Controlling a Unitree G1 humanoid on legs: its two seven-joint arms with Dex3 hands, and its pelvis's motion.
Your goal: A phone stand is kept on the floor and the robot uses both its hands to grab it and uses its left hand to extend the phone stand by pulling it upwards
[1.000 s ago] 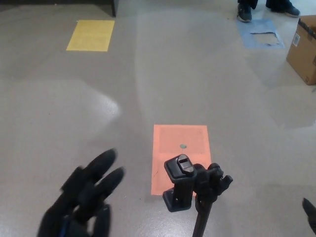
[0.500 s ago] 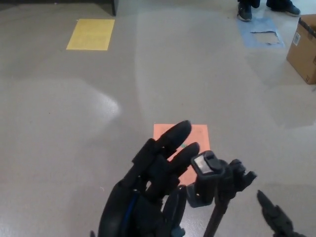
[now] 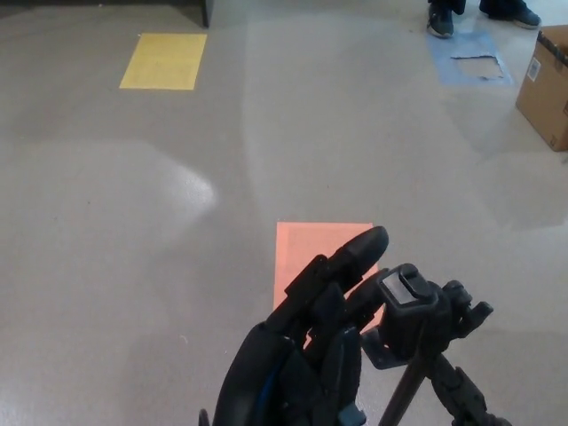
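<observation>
The black phone stand shows its clamp head (image 3: 411, 303) low and right of centre, with the thin pole (image 3: 404, 395) running down out of the picture. My left hand (image 3: 302, 364) fills the bottom centre. Its fingers (image 3: 355, 253) are stretched out and close together, right beside the clamp head on its left, and nothing sits inside them. Part of my right hand (image 3: 463, 397) shows just right of the pole at the bottom edge. Its hold on the pole is hidden.
An orange floor patch (image 3: 306, 248) lies under and behind the stand. Farther back are a yellow patch (image 3: 162, 62) on the left and a blue patch (image 3: 470, 58) on the right. A cardboard box (image 3: 546, 84) and a person's shoes (image 3: 441, 19) are at the far right.
My left hand has swept from the lower left up to the stand's head. The head has shifted right. My right hand has come in from the right edge to the pole.
</observation>
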